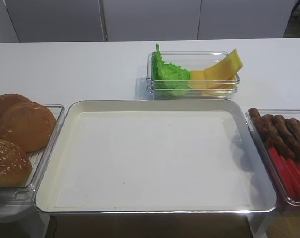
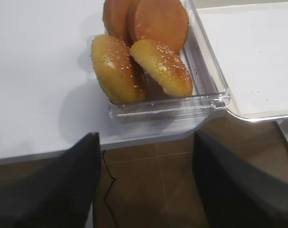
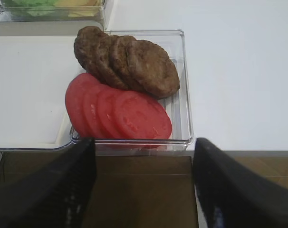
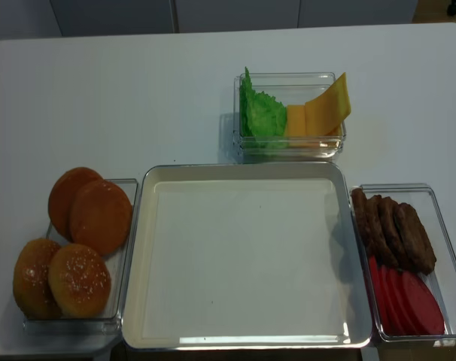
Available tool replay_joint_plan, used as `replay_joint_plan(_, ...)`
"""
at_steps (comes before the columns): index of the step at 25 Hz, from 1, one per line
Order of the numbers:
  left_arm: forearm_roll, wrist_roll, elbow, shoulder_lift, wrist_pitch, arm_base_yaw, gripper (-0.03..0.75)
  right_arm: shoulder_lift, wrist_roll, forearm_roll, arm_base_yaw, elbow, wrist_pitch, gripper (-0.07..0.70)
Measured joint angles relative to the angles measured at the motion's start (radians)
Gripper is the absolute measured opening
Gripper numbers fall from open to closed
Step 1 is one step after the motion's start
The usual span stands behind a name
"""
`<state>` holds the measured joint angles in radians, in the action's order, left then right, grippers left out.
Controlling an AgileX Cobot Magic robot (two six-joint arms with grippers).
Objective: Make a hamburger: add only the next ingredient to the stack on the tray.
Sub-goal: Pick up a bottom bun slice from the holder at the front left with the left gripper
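Now we see both end effectors empty, off the table edge.
At left, the left end effector (image 2: 146, 183) stands spread wide below the bun top halves (image 4: 89, 212) in their clear container (image 4: 121, 301); the tray (image 4: 247, 342) sits between; the right end effector (image 3: 144, 187) gapes before the tomato slices (image 3: 118, 113).

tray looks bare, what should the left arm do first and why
Probably ease the left gripper forward over the bun container toward a smooth bun bottom. The tray holds nothing yet, so the base comes first, and the gripper hangs open short of the container, nearer the sesame tops than the smooth halves behind them.
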<state>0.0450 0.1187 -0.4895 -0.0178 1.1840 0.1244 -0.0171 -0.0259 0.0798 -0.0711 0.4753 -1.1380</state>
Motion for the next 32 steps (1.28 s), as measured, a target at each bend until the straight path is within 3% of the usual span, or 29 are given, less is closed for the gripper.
replay_joint_plan(24, 0.000, -0.002, -0.004, 0.000, 0.000, 0.000, 0.450, 0.000, 0.000, 0.000, 0.000, 0.000, 0.000, 0.495)
replay_joint_plan(32, -0.004, 0.050, -0.008, 0.000, -0.002, 0.000, 0.450, 0.000, 0.000, 0.000, 0.000, 0.000, 0.000, 0.495)
